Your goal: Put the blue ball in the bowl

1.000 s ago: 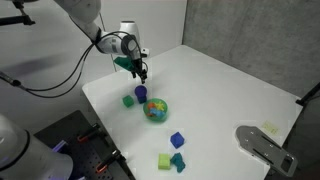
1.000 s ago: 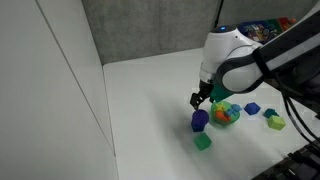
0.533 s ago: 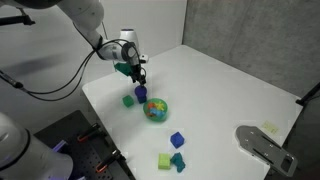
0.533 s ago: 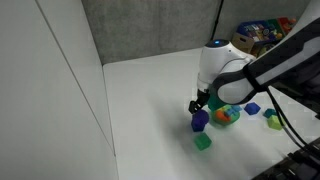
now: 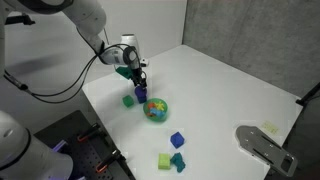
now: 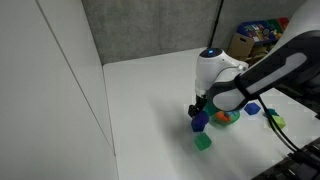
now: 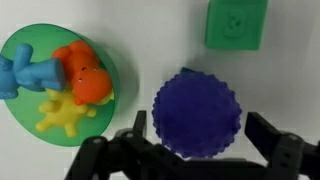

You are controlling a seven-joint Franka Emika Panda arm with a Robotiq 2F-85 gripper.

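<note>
The blue ball [image 7: 196,114] is dark blue-purple with a bumpy rim and lies on a dark blue block; it shows in both exterior views [image 5: 140,93] [image 6: 200,121]. My gripper [image 7: 198,130] is open, one finger on each side of the ball with gaps on both sides. In both exterior views my gripper [image 5: 139,83] [image 6: 199,108] hangs just over the ball. The green bowl [image 7: 55,82] with orange, yellow and blue shapes inside sits just beside the ball [image 5: 155,110] [image 6: 227,114].
A green block [image 7: 237,23] [image 5: 128,100] [image 6: 203,142] lies close to the ball. A blue cube [image 5: 177,140] and green blocks [image 5: 165,160] lie nearer the table's front edge. A grey wall panel [image 6: 60,90] stands along one side.
My gripper has come down closer over the blue ball. The ball, the bowl and the blocks have not moved.
</note>
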